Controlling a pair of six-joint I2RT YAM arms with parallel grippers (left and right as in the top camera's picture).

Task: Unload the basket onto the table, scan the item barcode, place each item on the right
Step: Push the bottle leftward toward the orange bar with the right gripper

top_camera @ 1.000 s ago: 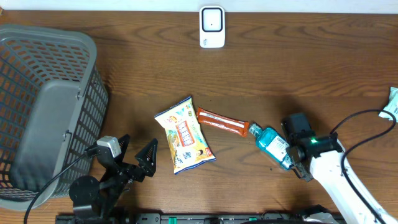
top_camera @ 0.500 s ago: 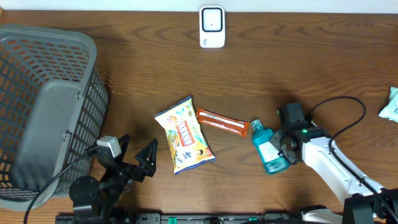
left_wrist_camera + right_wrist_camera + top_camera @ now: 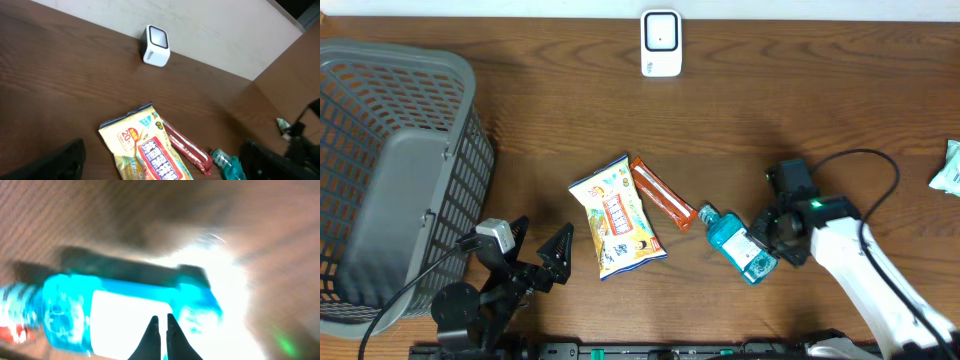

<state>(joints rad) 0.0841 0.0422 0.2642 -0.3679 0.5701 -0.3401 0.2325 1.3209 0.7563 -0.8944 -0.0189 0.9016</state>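
**Table holdings: mouthwash bottle under the right arm, scanner at the far edge**

1. Right gripper [image 3: 778, 238]: fingers pressed together, nothing between them. In the right wrist view the closed tips [image 3: 161, 329] sit over the white label of the bottle. That view is blurred and washed out by glare, so I cannot tell whether they touch it.

2. Blue bottle [image 3: 735, 243]: the task item. It lies on its side on the wooden table [image 3: 820, 110], right of centre, with its cap pointing to the upper left and its base at the right gripper. Clear blue liquid, white label facing up.

3. Red snack bar [image 3: 662, 194]: lies diagonally, its lower end just beside the bottle's cap.

4. Yellow snack bag [image 3: 616, 216]: lies flat, printed side up, its right edge against the bar's upper end.

5. Left gripper [image 3: 538, 246]: fingers spread wide and empty, raised above the near edge, left of the snack bag.

6. White scanner [image 3: 661, 43]: stands at the far edge of the table, well apart from the bottle.

7. Grey basket [image 3: 470, 180]: slatted plastic, at the left end of the table.

8. Pale green packet [image 3: 948, 170]: at the right edge, partly out of view.
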